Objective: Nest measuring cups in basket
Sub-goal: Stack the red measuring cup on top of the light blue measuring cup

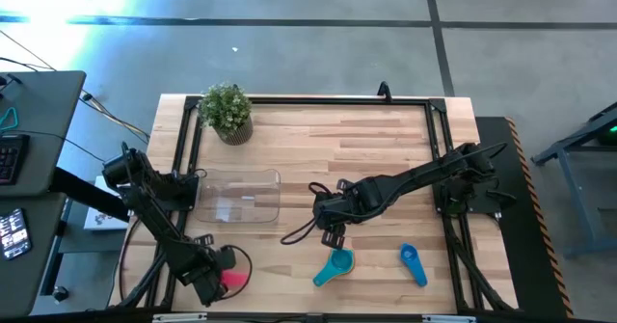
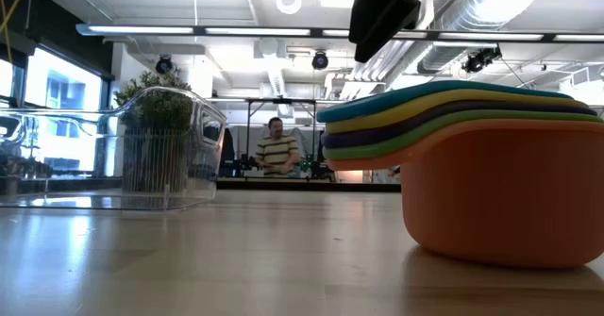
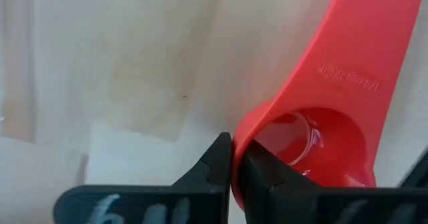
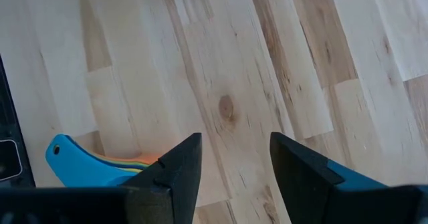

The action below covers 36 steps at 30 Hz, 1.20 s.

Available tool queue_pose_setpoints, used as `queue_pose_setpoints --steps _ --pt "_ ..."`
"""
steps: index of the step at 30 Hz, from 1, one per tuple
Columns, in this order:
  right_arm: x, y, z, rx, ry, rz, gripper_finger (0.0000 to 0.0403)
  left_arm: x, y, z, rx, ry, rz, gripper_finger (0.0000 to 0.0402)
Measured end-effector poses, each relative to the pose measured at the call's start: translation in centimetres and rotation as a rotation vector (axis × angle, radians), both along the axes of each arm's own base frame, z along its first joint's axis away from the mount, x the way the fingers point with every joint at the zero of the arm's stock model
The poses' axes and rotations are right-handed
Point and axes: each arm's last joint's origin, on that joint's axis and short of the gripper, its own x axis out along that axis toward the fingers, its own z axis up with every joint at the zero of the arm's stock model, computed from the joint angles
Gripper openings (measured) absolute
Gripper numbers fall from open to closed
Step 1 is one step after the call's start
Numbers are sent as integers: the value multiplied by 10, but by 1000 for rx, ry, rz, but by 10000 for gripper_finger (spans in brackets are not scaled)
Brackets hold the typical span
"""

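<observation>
With the left gripper (image 3: 232, 174) pinched thin on the rim of the red-pink plastic measuring cup (image 3: 321, 110), on the bench below the clear plastic basket (image 1: 241, 196), a tilt could slip it free, while the right gripper's (image 4: 234, 164) fingers gape empty by the stacked cups (image 1: 335, 263)

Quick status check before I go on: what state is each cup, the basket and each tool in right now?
Left tool: shut on the rim of the red-pink cup.
Right tool: open, empty, above the table beside the nested stack.
Nested stack: light blue on top, orange at the bottom, on the table outside the basket.
Blue cup: lying alone on the table.
Basket: upright, no cups inside.
Potted plant: upright.
</observation>
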Motion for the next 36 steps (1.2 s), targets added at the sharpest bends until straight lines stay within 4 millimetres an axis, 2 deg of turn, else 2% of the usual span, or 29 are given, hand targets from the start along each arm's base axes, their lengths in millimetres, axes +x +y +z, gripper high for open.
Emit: queue_pose_setpoints --steps 4,8,13,19,28,32,36 --pt "0 1 0 32 9 -4 170 11 1 5 -32 -18 -17 4" --pt "-1 2 0 83 23 -9 170 30 5 15 -58 -56 -68 3" --pt "1 3 8 141 16 -52 170 59 22 24 -69 -102 -122 3" --pt "2 2 49 100 -85 -112 170 89 48 31 -58 -150 -175 2" --pt "-17 -8 122 -72 -224 -215 170 128 82 52 -38 -257 -247 2" --pt "-25 -13 143 -111 -275 -249 170 143 97 64 -27 -306 -285 1" --pt "-30 -17 156 -136 -314 -275 170 155 114 75 2 -339 -348 1"
